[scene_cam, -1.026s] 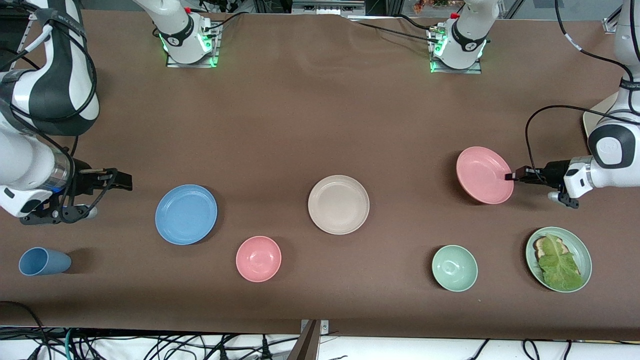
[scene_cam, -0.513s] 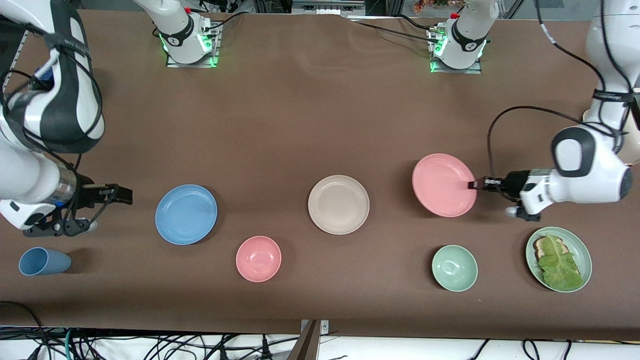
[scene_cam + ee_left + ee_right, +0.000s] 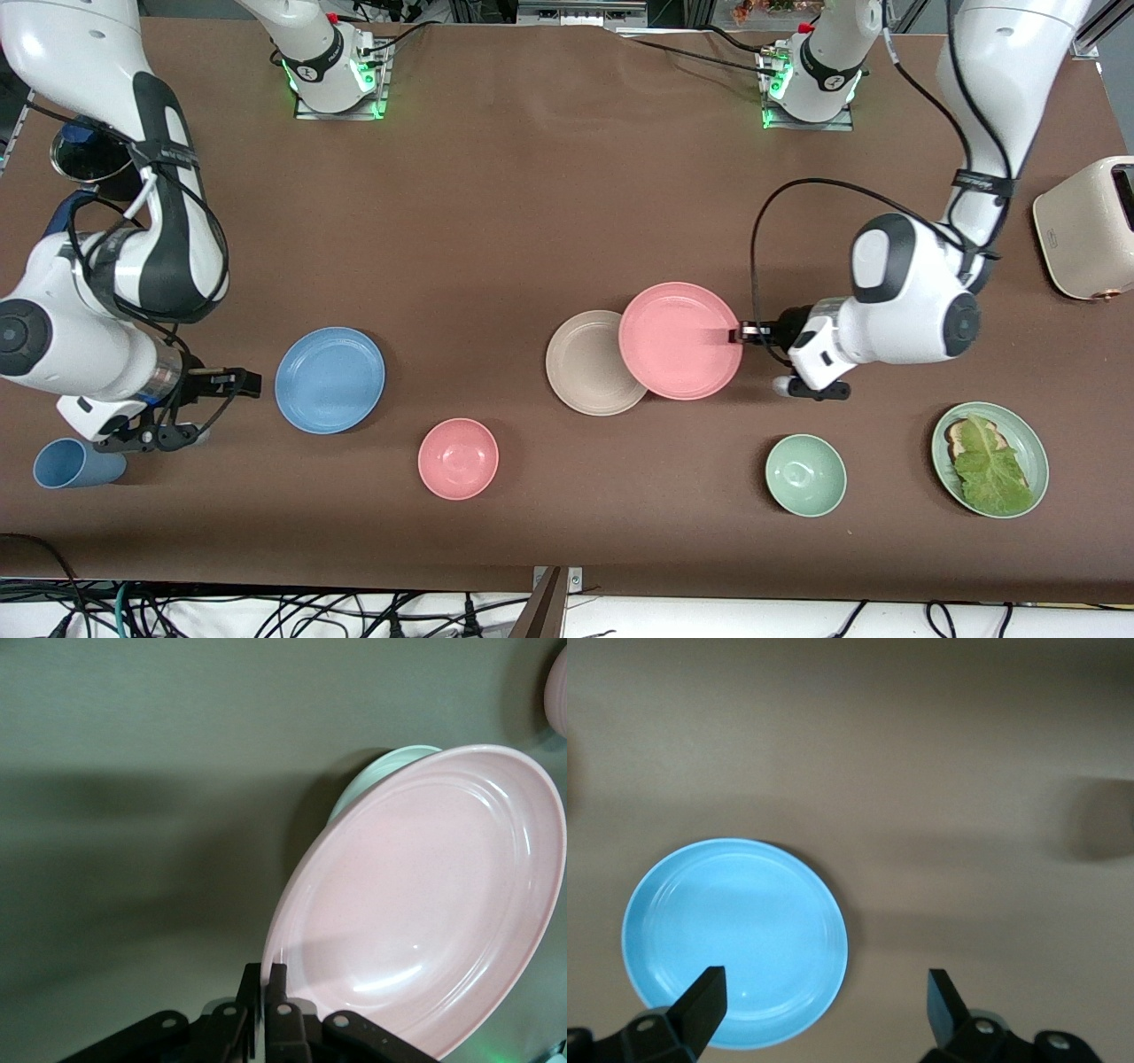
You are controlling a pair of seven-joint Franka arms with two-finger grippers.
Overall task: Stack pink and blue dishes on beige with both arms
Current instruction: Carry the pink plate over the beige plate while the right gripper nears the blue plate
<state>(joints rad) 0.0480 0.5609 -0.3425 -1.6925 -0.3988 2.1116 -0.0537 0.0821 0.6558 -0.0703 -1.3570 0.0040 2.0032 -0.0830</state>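
Left end effector (image 3: 737,334) grips pink plate (image 3: 679,340) – no writing

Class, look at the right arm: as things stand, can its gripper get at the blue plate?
Probably yes: the right gripper is open beside the blue plate, with only bare table between them.

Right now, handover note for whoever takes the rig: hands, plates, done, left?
Left hand: shut on the pink plate's rim, carrying it tilted in the air, partly over the beige plate.
Right hand: open, beside the blue plate toward the right arm's end of the table, not touching it.
Beige plate sits mid-table; blue plate lies flat on the table.
Done: pink plate picked up and brought to the beige plate.
Left: centre and release pink on beige, then grasp the blue plate and stack it on top.
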